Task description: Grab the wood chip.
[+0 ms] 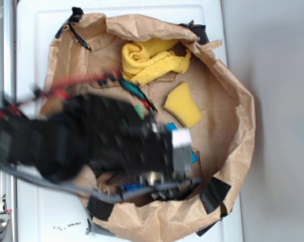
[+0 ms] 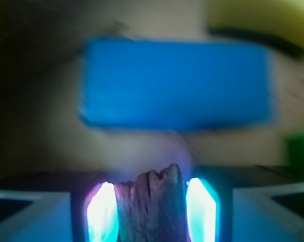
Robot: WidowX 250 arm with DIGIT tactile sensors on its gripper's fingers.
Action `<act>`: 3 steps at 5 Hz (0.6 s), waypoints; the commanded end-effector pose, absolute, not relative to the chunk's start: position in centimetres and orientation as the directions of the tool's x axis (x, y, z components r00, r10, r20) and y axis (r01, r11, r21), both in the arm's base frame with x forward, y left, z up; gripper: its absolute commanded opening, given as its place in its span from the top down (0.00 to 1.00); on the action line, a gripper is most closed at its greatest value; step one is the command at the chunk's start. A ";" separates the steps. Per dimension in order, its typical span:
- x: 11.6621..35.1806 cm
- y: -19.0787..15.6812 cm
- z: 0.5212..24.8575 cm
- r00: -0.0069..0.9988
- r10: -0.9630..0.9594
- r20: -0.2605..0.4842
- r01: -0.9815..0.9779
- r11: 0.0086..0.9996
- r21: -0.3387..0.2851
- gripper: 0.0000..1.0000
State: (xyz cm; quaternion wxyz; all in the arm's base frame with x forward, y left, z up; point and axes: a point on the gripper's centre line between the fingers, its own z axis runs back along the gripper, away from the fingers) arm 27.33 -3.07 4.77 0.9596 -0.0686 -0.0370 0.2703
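In the wrist view the wood chip [image 2: 151, 204], dark brown with streaky grain and a jagged top end, stands between the two glowing pads [image 2: 102, 212], touching both. My gripper [image 2: 151, 209] is shut on it. The smooth blue block [image 2: 176, 83] lies beyond it, blurred. In the exterior view my black gripper [image 1: 178, 151] hangs over the lower middle of the paper-lined bin [image 1: 233, 91] and hides the chip; slivers of the blue block [image 1: 170, 126] show beside it.
A yellow cloth [image 1: 149, 59] lies at the bin's back. A yellow sponge [image 1: 183, 104] lies right of centre. A green block [image 1: 138, 111] peeks out by the arm and shows in the wrist view [image 2: 299, 151]. Crumpled brown paper walls ring the bin.
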 end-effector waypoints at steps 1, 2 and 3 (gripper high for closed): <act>27.1 -0.8 13.9 0.832 0.551 0.063 -0.524 0.818 -0.236 1.00; 26.7 -0.2 16.7 0.793 0.591 0.145 -0.564 0.803 -0.191 1.00; 26.9 0.3 17.6 0.764 0.618 0.186 -0.592 0.786 -0.180 1.00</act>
